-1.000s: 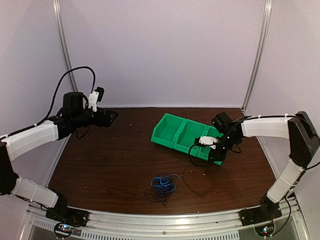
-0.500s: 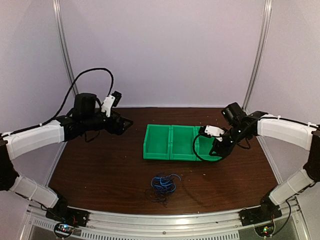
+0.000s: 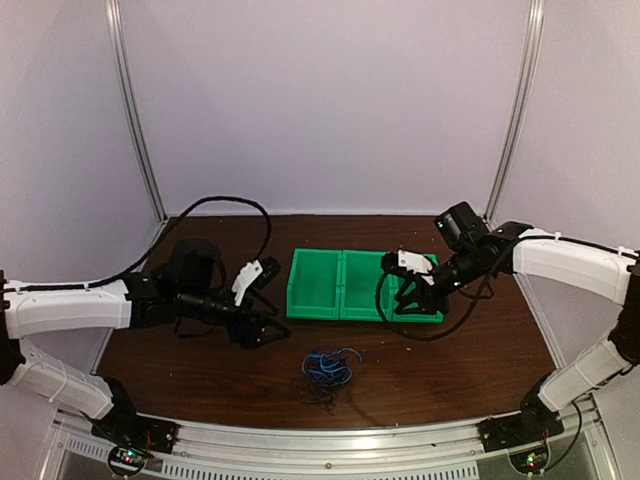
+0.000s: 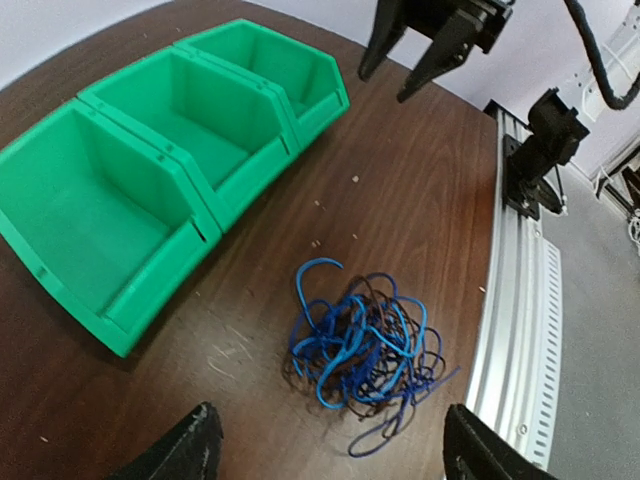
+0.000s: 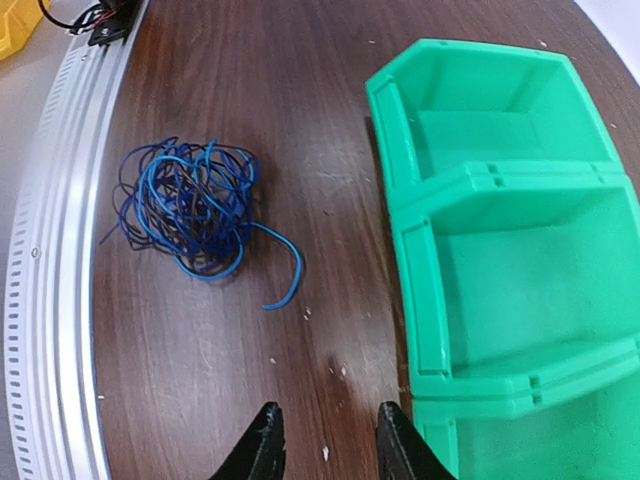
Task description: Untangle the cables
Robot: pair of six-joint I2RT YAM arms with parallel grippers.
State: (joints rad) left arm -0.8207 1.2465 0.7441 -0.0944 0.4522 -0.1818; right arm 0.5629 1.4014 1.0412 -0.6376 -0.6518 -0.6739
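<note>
The cables (image 3: pixel 325 370) lie as one fist-sized tangle of blue and dark wires on the brown table, near its front edge. My left gripper (image 3: pixel 268 328) hovers just left of the tangle, open and empty. In the left wrist view the cables (image 4: pixel 365 345) sit ahead of and between the wide-spread fingers of the left gripper (image 4: pixel 335 455), apart from both. My right gripper (image 3: pixel 410 303) hangs over the table at the front right of the green bin, open and holding nothing. From the right wrist, the cables (image 5: pixel 190 205) lie far ahead to the left of the right gripper (image 5: pixel 328 445).
A green three-compartment bin (image 3: pixel 342 268) stands mid-table behind the tangle, with nothing in the compartments that show (image 4: pixel 200 215) (image 5: pixel 400 200). A metal rail (image 3: pixel 330 440) (image 4: pixel 520 300) (image 5: pixel 55 250) runs along the table's front edge, close to the cables. Walls enclose the back and sides.
My left arm has swung down from the back left to just beside the tangle. The right gripper has shifted left along the bin's front and its jaws are about as open as before. The bin was straightened earlier.
</note>
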